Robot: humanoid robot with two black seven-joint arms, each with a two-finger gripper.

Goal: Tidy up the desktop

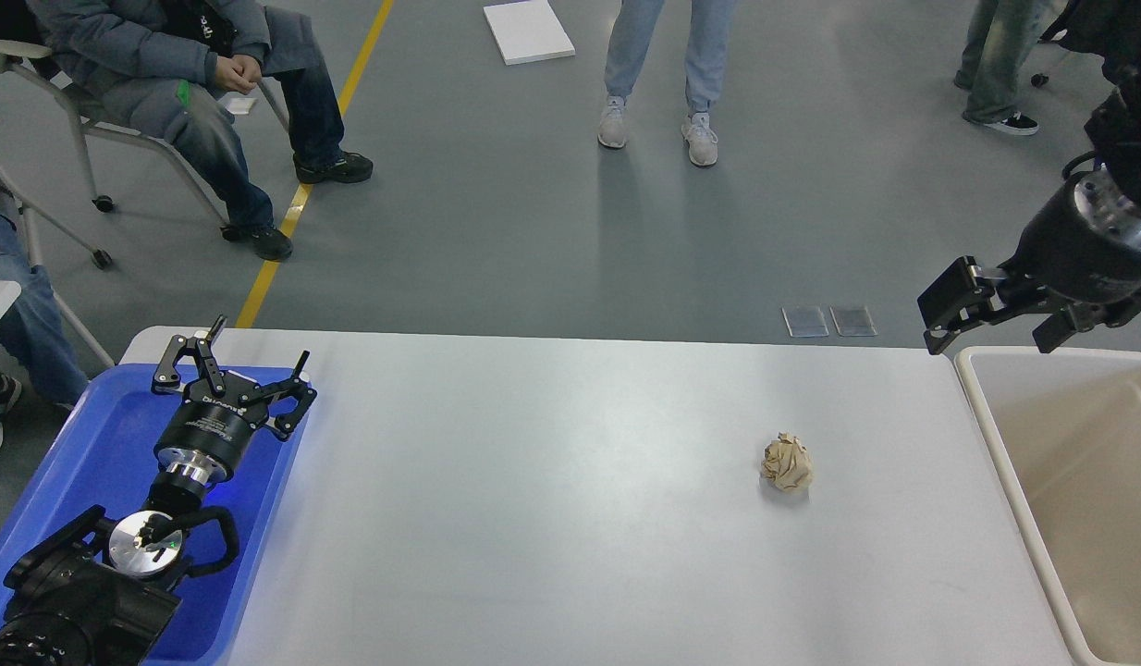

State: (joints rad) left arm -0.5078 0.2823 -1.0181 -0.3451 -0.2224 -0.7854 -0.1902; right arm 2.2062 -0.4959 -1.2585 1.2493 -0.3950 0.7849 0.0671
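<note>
The desktop (533, 499) is a large light grey-white tabletop with rounded corners. A crumpled beige paper ball (788, 463) lies on its right half. My left gripper (262, 339) is open and empty, held over the far end of a blue tray (90, 444) at the desktop's left edge. My right gripper (999, 330) is open and empty, in the air over the desktop's far right corner, up and to the right of the paper ball.
A beige rectangular bin (1070, 444) stands against the desktop's right edge. On the floor beyond, a person (191, 83) sits on a chair at the far left, and another person (658, 74) stands behind the table.
</note>
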